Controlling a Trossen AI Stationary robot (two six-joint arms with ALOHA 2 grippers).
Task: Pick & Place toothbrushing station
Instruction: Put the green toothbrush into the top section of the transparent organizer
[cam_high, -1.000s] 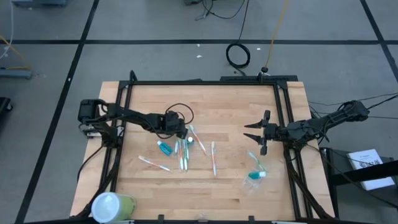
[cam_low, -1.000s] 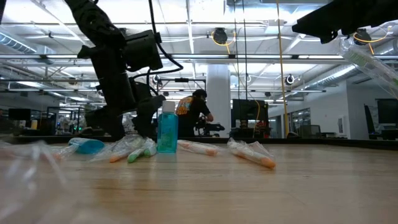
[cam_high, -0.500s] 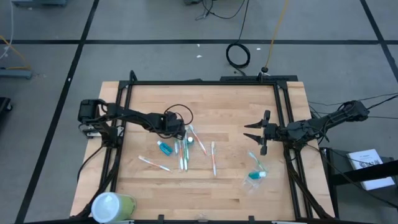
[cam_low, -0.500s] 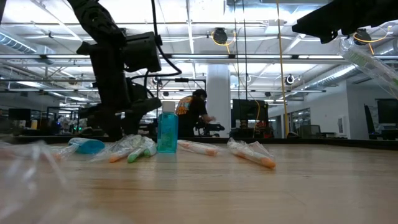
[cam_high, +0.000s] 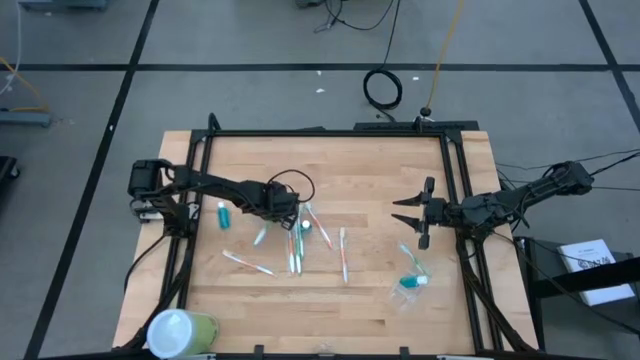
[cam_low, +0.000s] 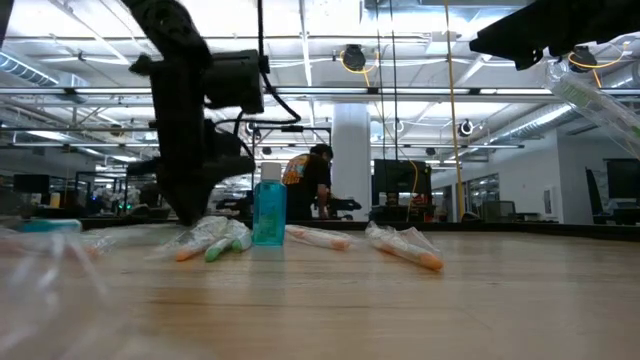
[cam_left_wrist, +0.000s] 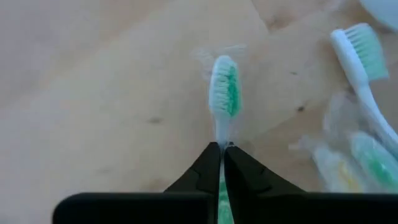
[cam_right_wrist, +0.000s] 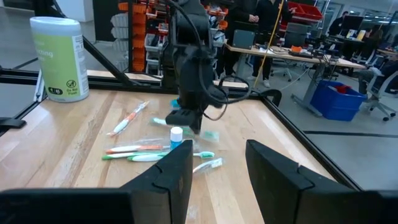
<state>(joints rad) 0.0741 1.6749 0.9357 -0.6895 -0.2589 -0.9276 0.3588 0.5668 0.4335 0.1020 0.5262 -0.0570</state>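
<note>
Well, early days: the left gripper (cam_left_wrist: 222, 148) is pinched on a green toothbrush (cam_left_wrist: 224, 87) mid-table, other brushes (cam_high: 344, 252) and tubes (cam_high: 224, 213) lie scattered, the clear plastic on the right already has a toothbrush and a teal bottle at it (right gripper (cam_high: 412, 217) hovering, fingers apart).

In the left wrist view the green-bristled toothbrush (cam_left_wrist: 224, 87) shows only its head; its handle is hidden between the shut left tool (cam_left_wrist: 222, 163). Beside it, wrapped toothbrushes (cam_left_wrist: 364, 163) are blurred and cut off by the edge.
</note>
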